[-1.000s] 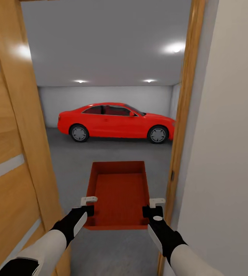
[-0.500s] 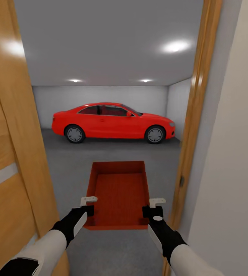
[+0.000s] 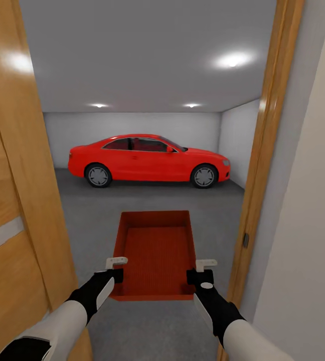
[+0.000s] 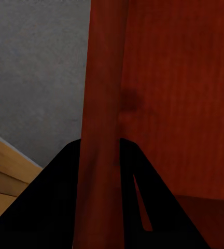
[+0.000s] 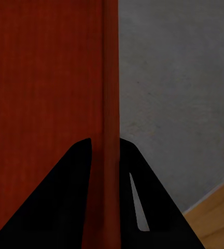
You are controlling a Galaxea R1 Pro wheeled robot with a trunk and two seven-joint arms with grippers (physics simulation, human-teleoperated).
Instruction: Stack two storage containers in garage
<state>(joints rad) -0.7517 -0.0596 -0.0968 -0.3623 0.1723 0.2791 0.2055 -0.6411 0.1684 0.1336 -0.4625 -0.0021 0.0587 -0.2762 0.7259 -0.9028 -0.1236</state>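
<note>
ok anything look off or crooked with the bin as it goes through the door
Nothing stands out. The storage container sits level and empty, left gripper and right gripper clamped on its side walls, squarely between the door frames.

the garage floor (image 3: 147,203) is a dark grey mottled concrete surface, seen through an open doorway and stretching from the near threshold to the far white wall. a red car (image 3: 147,160) stands on it at the far side, side-on, its wheels resting on the concrete and its nose pointing right, close to the right wall. in the wrist views the same grey concrete (image 5: 179,93) meets a strip of light wood planks (image 4: 3,176) at the near edge.
</note>
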